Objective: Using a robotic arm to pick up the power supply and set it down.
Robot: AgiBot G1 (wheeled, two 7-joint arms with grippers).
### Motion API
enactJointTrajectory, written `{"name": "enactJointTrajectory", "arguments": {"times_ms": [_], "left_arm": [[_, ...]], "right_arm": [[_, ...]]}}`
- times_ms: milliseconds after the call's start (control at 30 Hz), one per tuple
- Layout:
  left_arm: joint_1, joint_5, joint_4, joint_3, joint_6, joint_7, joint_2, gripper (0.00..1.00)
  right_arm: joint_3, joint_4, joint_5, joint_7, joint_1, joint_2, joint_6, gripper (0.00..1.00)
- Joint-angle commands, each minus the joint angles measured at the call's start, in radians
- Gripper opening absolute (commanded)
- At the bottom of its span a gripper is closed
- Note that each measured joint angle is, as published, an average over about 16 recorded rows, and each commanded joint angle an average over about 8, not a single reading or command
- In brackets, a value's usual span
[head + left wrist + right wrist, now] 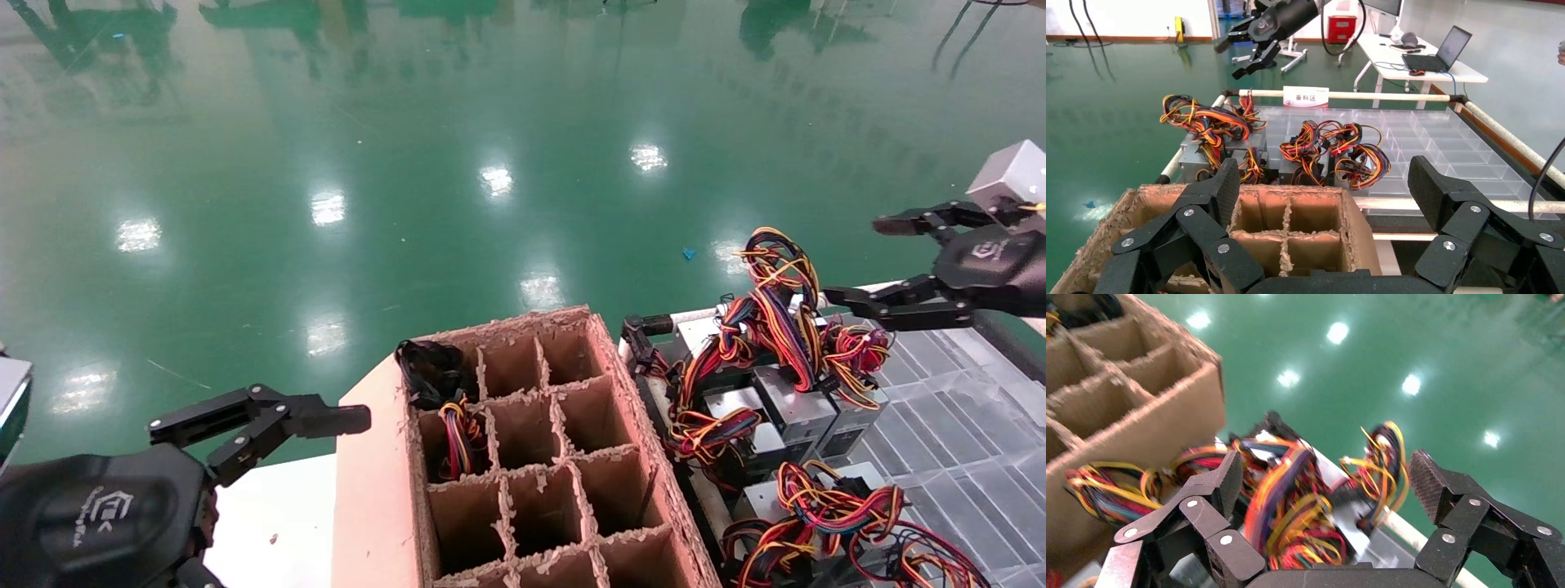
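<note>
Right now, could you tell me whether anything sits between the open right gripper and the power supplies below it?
Nothing solid does. The right gripper hangs open above the power supplies; only their own wire bundles rise toward it.

Glare on floor (490,180); blurred wires (1291,502)

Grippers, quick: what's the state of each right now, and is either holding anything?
Left gripper: open, empty, beside the brown cardboard divider box.
Right gripper: open, empty, above the grey metal power supplies with coloured wire bundles.
</note>
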Motion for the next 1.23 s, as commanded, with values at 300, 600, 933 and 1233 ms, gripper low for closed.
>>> {"name": "enactJointTrajectory", "arguments": {"times_ms": [300,600,933,1233], "left_arm": [[0.000,0.000,0.000,0.000,0.000,0.000,0.000,1.00],[0.000,0.000,0.000,0.000,0.000,0.000,0.000,1.00],[0.000,0.000,0.000,0.000,0.000,0.000,0.000,1.00],[0.000,0.000,0.000,0.000,0.000,0.000,0.000,1.00]], "right_arm": [[0.074,0.212,0.120,0.081,-0.165,0.024,-0.028,1.00],[0.139,0.401,0.227,0.152,-0.311,0.045,-0.052,1.00],[0.213,0.615,0.349,0.234,-0.477,0.069,-0.080,1.00],[0.270,0.778,0.441,0.296,-0.604,0.087,-0.102,1.00]]}}
